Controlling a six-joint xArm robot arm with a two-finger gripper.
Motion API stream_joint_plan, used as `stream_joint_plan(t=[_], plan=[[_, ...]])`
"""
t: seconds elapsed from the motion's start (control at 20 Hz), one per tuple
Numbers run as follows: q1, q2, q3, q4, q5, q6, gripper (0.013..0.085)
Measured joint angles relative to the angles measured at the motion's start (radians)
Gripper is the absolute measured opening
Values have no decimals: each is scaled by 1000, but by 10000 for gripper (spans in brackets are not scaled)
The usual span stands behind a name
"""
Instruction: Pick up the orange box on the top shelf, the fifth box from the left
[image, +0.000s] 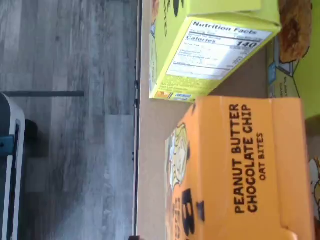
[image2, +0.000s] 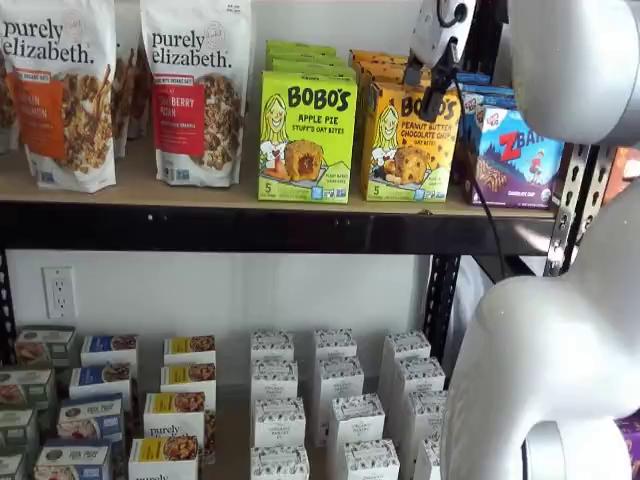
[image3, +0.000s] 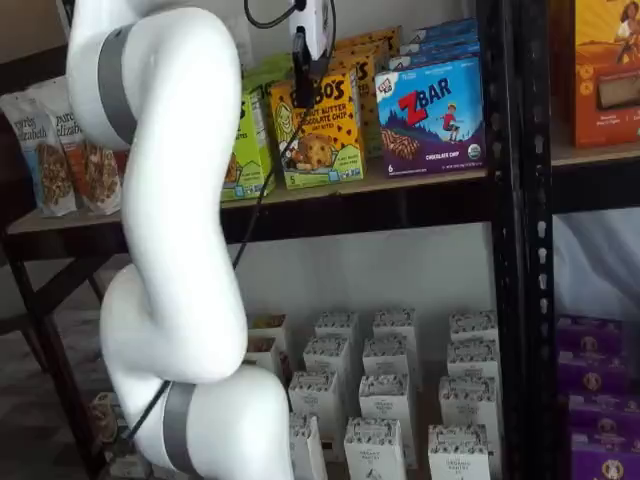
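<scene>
The orange box (image2: 405, 150) stands on the top shelf (image2: 150, 188), between a lime-green Bobo's box (image2: 305, 135) and a blue-purple ZBar box (image2: 515, 155); more orange boxes are lined up behind it. It also shows in a shelf view (image3: 322, 130) and in the wrist view (image: 245, 170), where its "Peanut Butter Chocolate Chip" top panel fills much of the picture. My gripper (image2: 437, 95) hangs just above and in front of the orange box's upper front edge; it also shows in a shelf view (image3: 303, 72). Its black fingers show no plain gap and hold nothing.
Two Purely Elizabeth bags (image2: 190, 95) stand at the shelf's left. A black upright (image3: 520, 200) rises right of the ZBar box. Small white boxes (image2: 335, 385) fill the lower shelf. My white arm (image3: 180, 230) stands in front of the shelves.
</scene>
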Motion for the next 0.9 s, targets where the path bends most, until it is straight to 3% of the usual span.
stream_joint_plan(t=[0.9], plan=[[12, 10, 18, -43, -19, 0, 850]])
